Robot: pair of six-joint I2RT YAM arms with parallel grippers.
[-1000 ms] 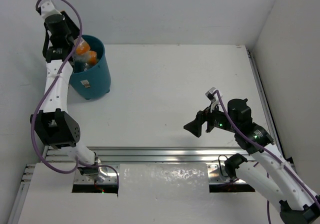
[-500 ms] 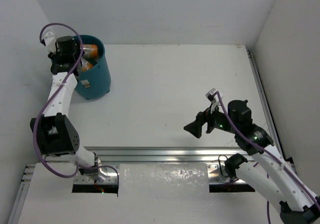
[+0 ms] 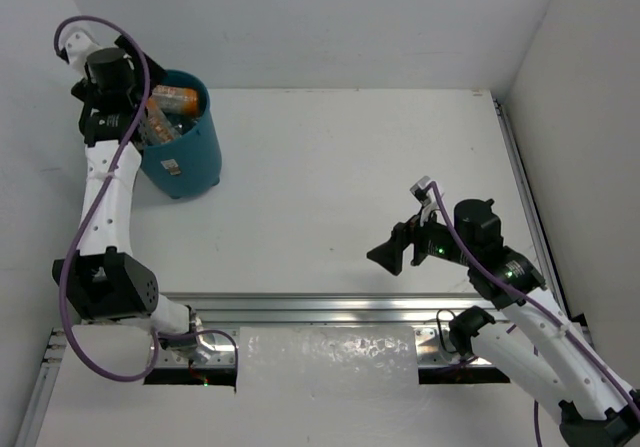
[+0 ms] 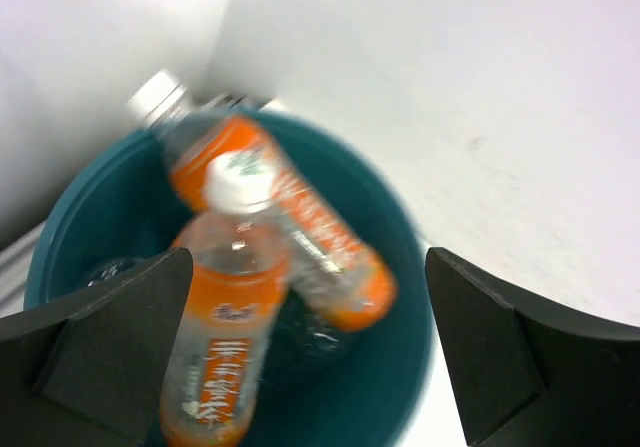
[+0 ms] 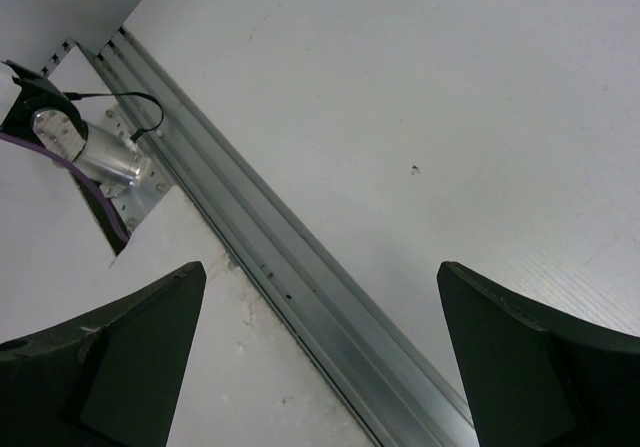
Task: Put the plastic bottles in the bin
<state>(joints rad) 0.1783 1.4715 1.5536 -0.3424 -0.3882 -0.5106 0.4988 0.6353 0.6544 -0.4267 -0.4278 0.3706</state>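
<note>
Two pincers, both spread wide and gripping nothing, were what your cameras recorded at this moment. Your left pincer [image 4: 308, 257] hung above the mouth of the bin [image 4: 410, 367], with its dark fingers [image 4: 110, 347] set well apart at either edge of the wrist view and touching neither the rim nor the contents. Directly below it, inside the bin, one orange bottle [image 4: 225, 357] pointed its white cap [image 4: 238, 179] up toward the lens. A second orange bottle [image 4: 310, 232] lay slantwise behind the first, its own cap near the rim at upper left. Darker shapes beneath the pair were too blurred to identify.

Seen from above, the teal bin stood upright at the far left corner of the desk [image 3: 350, 167], close to the left wall. Orange showed in its opening, and your left arm [image 3: 100, 197] reached up alongside it, trailing a purple cable [image 3: 70, 257].

Your right pincer [image 3: 385, 255] hovered over the near right part of the desk, well apart from the bin. Its fingers [image 5: 110, 367] were likewise spread, with only bare white surface and the aluminium rail [image 5: 300, 267] showing between them. That rail ran along the near edge of the desk, in front of both arm bases.
</note>
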